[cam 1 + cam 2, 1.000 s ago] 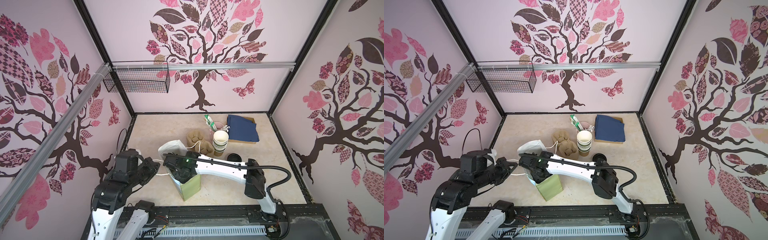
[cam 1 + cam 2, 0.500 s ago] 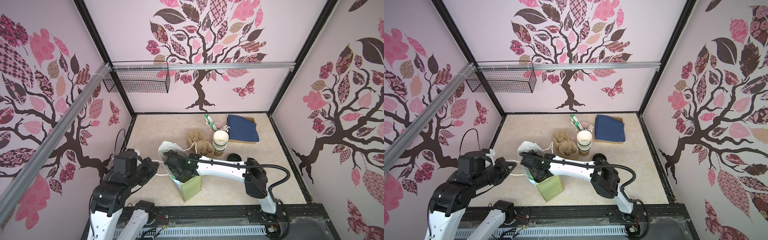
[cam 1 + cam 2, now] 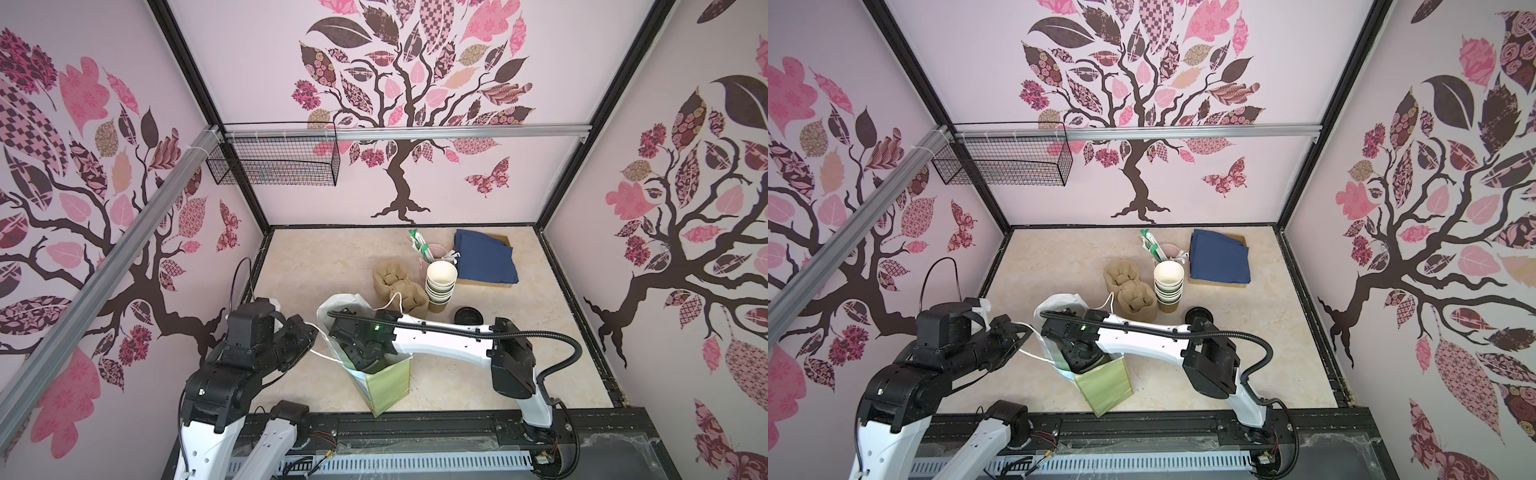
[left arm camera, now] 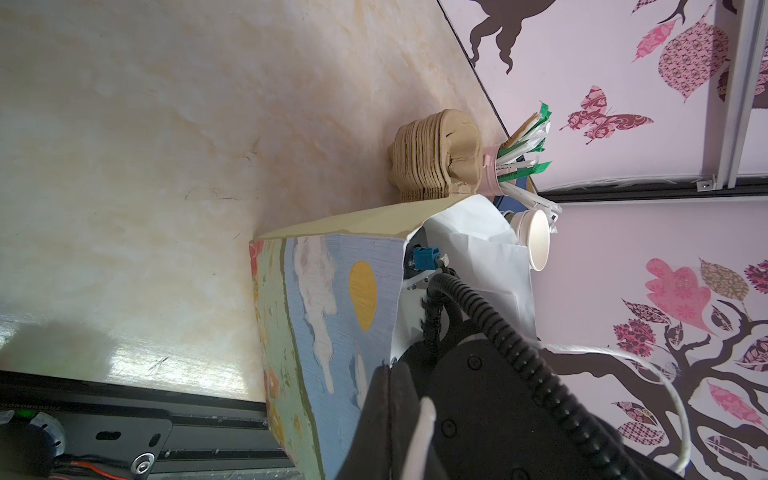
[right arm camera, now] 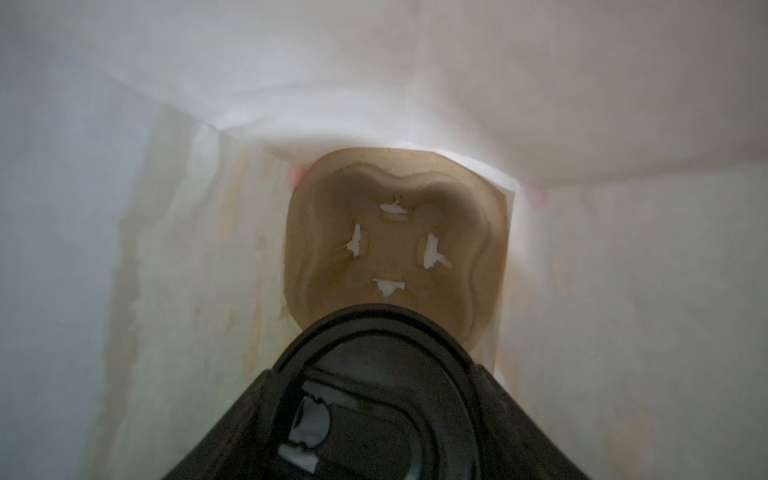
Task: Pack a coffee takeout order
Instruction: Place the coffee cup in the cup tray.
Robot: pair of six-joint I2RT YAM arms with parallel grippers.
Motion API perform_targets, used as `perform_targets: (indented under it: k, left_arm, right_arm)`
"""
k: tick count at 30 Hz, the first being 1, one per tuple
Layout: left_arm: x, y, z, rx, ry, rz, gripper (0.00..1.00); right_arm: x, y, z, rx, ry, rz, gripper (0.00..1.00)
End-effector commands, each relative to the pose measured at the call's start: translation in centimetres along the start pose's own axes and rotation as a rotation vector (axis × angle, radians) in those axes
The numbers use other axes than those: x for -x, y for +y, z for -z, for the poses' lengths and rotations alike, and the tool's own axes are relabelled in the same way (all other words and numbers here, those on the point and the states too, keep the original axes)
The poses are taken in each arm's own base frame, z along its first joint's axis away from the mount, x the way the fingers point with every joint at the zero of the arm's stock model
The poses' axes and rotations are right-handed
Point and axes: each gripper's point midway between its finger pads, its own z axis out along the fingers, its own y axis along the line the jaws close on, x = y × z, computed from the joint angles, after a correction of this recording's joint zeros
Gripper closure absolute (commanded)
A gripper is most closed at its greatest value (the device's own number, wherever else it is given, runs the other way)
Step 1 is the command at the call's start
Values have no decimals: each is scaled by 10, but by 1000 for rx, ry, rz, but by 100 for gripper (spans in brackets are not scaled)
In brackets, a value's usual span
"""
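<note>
- In both top views, the bag (image 3: 386, 384) (image 3: 1104, 382) stands upright at the front of the table (image 3: 316, 266), mouth up. My left gripper (image 3: 305, 336) is clamped on its handle (image 3: 322, 353). My right arm (image 3: 436, 332) dips into it.
- Left wrist: the handle sits pinched between my fingers (image 4: 382, 415).
- Right wrist: the carrier (image 5: 395, 241) lies flat on the bag floor. My right gripper (image 5: 374, 374) hugs the cup (image 5: 374, 415) just above it, lid (image 5: 374, 332) up.

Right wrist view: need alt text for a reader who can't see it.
A black-lidded cup fills the foreground inside a white-lined paper bag, above a tan pulp carrier at the bag's bottom. The carrier's visible well is empty; whether the cup is seated is unclear.
</note>
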Motion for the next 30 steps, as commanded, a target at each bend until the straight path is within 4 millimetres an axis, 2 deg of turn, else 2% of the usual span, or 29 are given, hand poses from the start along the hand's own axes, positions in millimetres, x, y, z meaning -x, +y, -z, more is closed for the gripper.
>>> perform_targets:
  k: [1,13,18,25,30]
  left_arm:
    - [10,-16,8,-55,-41,-33,98]
    - [0,-27,0,-133,18,-67,99]
    - [0,-26,0,-145,4,-69,100]
    - [-1,-24,0,-162,-13,-77,100]
    - [-3,-20,-4,-169,-20,-86,100]
  right_arm:
    - [-91,-30,-31,-150,355,67,26]
    - [-62,-18,-10,-116,273,58,18]
    - [-49,-14,3,-96,237,43,17]
    - [-43,-12,12,-86,220,31,17]
    - [-24,-4,31,-54,178,26,15]
